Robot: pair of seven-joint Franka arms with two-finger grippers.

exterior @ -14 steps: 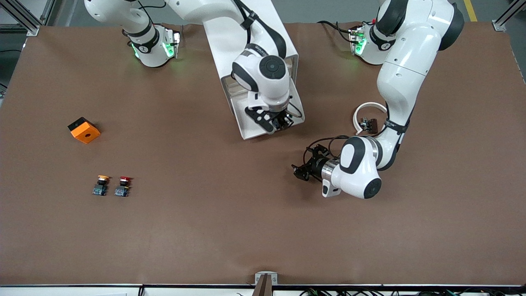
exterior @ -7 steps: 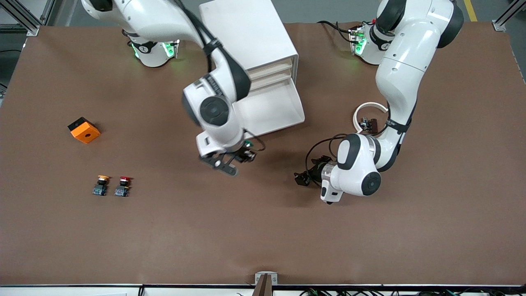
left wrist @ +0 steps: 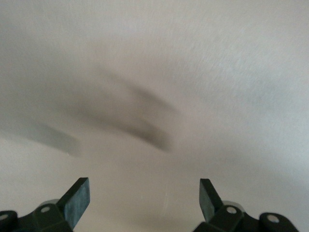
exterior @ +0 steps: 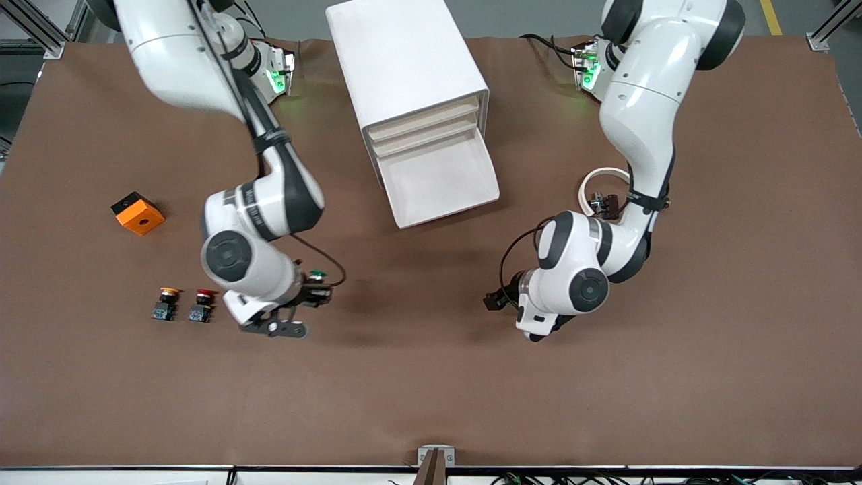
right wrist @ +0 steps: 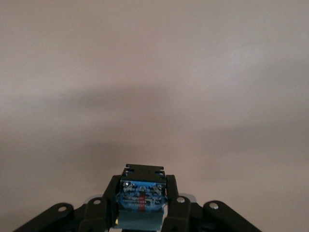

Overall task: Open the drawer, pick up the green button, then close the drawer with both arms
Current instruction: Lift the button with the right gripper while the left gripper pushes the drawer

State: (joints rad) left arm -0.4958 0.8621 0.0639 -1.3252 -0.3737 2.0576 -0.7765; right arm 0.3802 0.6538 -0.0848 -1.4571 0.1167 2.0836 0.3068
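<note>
My right gripper (exterior: 318, 294) is shut on the green-capped button (exterior: 316, 275) and holds it just over the table, beside the red-capped button toward the right arm's end. In the right wrist view the gripper (right wrist: 143, 205) clamps the button's black and blue body (right wrist: 142, 193). The white drawer cabinet (exterior: 411, 81) stands at the middle of the table near the bases, with its bottom drawer (exterior: 441, 182) pulled open and bare inside. My left gripper (exterior: 493, 301) is open and empty, low over the table nearer the front camera than the drawer. The left wrist view shows that gripper (left wrist: 143, 200) over bare table.
A yellow-capped button (exterior: 168, 302) and a red-capped button (exterior: 203, 304) stand side by side toward the right arm's end. An orange block (exterior: 137, 213) lies farther from the front camera than they do. A white ring (exterior: 604, 176) with a small dark part lies beside the left arm.
My right arm has swung from the open drawer to over the table beside the red-capped button, carrying the green button. The left arm has turned its wrist a little and stayed in place.
</note>
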